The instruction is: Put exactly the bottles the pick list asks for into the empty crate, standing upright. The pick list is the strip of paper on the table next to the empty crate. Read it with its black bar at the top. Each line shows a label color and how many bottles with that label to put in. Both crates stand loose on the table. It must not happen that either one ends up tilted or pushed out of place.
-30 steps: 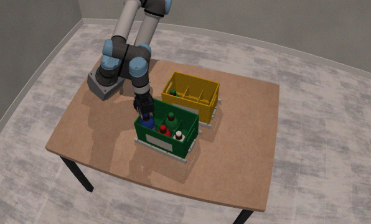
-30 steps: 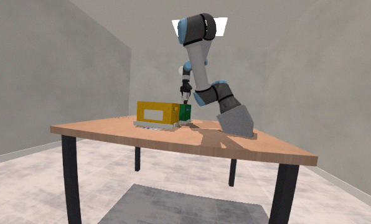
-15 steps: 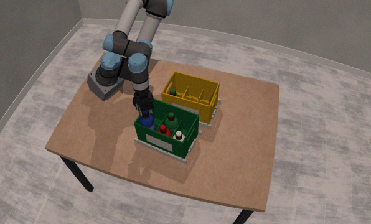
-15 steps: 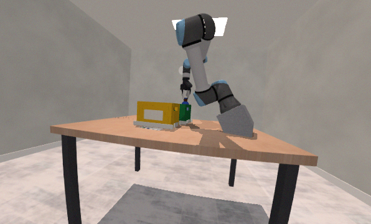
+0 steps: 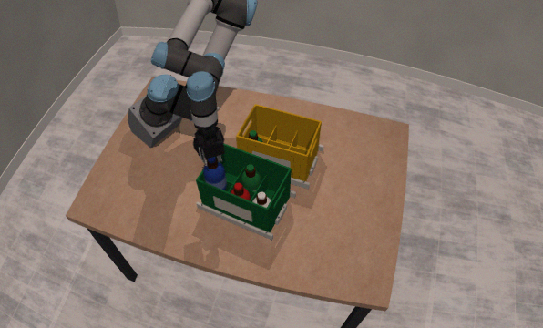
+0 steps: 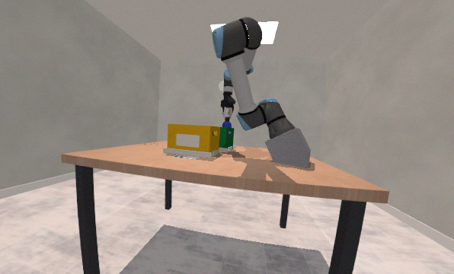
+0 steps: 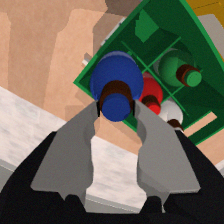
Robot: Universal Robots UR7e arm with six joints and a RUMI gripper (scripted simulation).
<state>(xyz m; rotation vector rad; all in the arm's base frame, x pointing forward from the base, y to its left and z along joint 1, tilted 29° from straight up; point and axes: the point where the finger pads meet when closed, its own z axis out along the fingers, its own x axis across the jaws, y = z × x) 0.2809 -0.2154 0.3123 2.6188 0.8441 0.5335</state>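
Note:
My gripper [image 5: 212, 160] [image 6: 227, 117] [image 7: 116, 101] is shut on the neck of a blue bottle [image 5: 214, 174] [image 6: 227, 124] [image 7: 116, 75]. The bottle is upright, its shoulder above the rim of the green crate [image 5: 262, 220] [image 6: 226, 140] [image 7: 196, 31], its lower part hidden in the left corner. That crate also holds a green bottle [image 5: 251, 177] [image 7: 174, 67], a red bottle [image 5: 240, 192] [image 7: 151, 90] and a white bottle [image 5: 261, 199] [image 7: 171, 112]. The yellow crate [image 5: 300, 165] [image 6: 209, 141] has a green-capped bottle [image 5: 253, 135] in its left end. I cannot read a pick list.
The yellow crate stands just behind the green one in the top view. Pale rails [image 5: 235, 220] [image 6: 189, 153] run along the crates' bases. The green crate's walls and dividers surround the bottles. The robot base [image 5: 152, 125] [image 6: 289, 148] stands on the table beyond the gripper.

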